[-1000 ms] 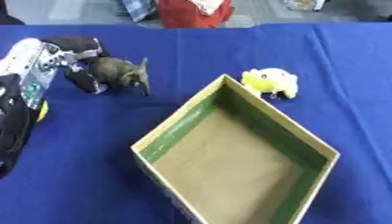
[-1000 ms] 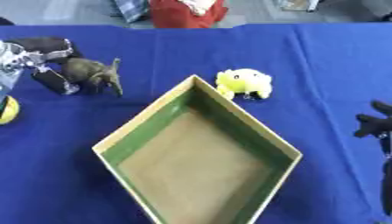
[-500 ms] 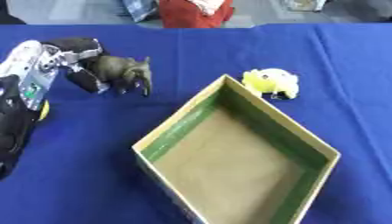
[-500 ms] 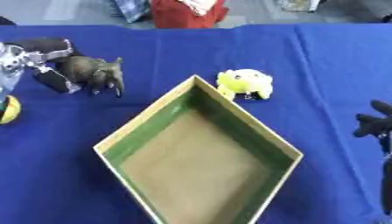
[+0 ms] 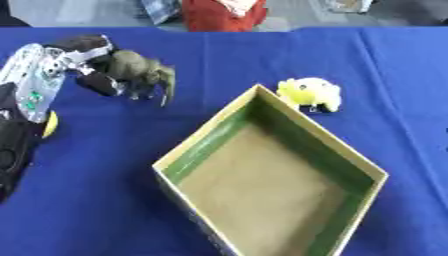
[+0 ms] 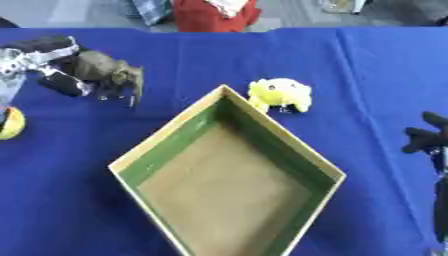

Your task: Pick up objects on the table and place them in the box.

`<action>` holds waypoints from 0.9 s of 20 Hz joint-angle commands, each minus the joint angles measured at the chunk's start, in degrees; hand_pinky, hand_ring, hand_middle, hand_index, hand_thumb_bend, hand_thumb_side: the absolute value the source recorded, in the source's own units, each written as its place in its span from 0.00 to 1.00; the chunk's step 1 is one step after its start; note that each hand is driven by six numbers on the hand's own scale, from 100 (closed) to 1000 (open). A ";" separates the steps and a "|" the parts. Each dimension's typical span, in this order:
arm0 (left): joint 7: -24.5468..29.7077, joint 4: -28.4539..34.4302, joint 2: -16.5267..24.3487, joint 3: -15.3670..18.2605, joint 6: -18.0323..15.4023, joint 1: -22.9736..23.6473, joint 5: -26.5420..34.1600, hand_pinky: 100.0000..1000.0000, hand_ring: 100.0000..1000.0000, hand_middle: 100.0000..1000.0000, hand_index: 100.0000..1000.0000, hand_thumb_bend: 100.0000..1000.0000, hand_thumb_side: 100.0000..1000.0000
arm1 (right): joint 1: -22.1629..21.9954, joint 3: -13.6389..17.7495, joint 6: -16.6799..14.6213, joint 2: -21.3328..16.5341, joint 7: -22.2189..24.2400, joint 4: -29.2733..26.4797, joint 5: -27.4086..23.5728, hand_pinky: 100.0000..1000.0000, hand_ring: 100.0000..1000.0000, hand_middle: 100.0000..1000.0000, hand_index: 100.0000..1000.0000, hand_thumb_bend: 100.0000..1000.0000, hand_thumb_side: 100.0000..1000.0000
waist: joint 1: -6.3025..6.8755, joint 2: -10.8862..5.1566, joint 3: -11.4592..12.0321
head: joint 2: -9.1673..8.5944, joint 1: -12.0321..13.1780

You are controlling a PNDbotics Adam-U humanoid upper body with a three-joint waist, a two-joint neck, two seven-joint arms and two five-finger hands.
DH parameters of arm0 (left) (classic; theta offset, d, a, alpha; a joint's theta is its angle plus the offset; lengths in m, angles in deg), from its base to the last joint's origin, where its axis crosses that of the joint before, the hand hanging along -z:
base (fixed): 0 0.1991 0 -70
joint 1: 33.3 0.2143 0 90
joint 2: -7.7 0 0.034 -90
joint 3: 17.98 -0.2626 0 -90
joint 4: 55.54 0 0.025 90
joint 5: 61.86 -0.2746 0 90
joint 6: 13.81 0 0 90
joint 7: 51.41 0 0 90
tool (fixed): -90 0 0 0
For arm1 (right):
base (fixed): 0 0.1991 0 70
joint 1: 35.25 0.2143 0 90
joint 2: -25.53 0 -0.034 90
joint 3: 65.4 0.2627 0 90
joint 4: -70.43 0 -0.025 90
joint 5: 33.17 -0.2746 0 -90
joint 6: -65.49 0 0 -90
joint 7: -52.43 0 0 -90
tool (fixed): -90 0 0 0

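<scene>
1. Elephant toy (image 5: 140,75): now in my left hand (image 5: 87,62), fingers and thumb curled round its rear half. Against the picture of a second ago, its body sits higher and tilted, head and trunk pointing down toward the desk (image 5: 105,175); earlier it stood level on the cloth.
2. Appearance of the toy: olive-grey, dull finish, trunk hanging at its right end, legs showing below the body. Whether the feet touch the desk cannot be told.
3. Position: far left of the desk, well apart from the box (image 5: 271,180), up and to the left of the box's near-left wall.
4. Box: open-topped, set corner-on, tan floor, green inner walls, pale rim. Nothing lies inside. Unmoved since the earlier picture.
5. Yellow plush toy (image 6: 278,94): rests just beyond the box's far corner, touching or nearly touching the rim; same place as before.
6. Yellow ball (image 6: 10,123): partly seen at the left edge, beside my left forearm, below the held toy.
7. My right hand (image 6: 426,137): shows at the right edge in the right eye view only, dark, fingers up and relaxed, holding nothing, resting where it was.
8. Desk covering: blue cloth, lightly creased.
</scene>
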 commanded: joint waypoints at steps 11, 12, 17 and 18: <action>-3.17 11.12 1.11 -2.14 1.73 -1.52 11.40 0.32 0.19 0.06 0.10 0.00 0.29 | -0.13 0.46 0.08 -0.88 0.08 -0.90 -0.84 0.77 0.73 0.36 0.81 0.00 1.00 | 0.06 -2.29 0.34 | 0.86 -0.56; -3.07 12.34 1.12 -2.62 1.74 -1.56 12.21 0.32 0.19 0.06 0.10 0.00 0.29 | -0.15 0.49 0.07 -0.92 0.05 -0.90 -0.88 0.77 0.73 0.36 0.81 0.00 1.00 | 0.04 -2.38 0.39 | 0.93 -0.64; -2.15 18.74 1.03 -6.10 0.72 -2.08 16.11 0.33 0.19 0.06 0.10 0.00 0.30 | -0.29 0.57 -0.17 -1.25 -0.03 -0.90 -1.17 0.77 0.72 0.36 0.81 0.00 1.00 | -0.09 -2.87 0.55 | 1.37 -0.96; -1.93 20.07 0.84 -6.94 0.42 -2.17 16.92 0.33 0.19 0.06 0.10 0.00 0.31 | -0.34 0.60 -0.23 -1.32 -0.05 -0.90 -1.25 0.77 0.72 0.36 0.81 0.00 1.00 | -0.12 -2.97 0.60 | 1.48 -1.02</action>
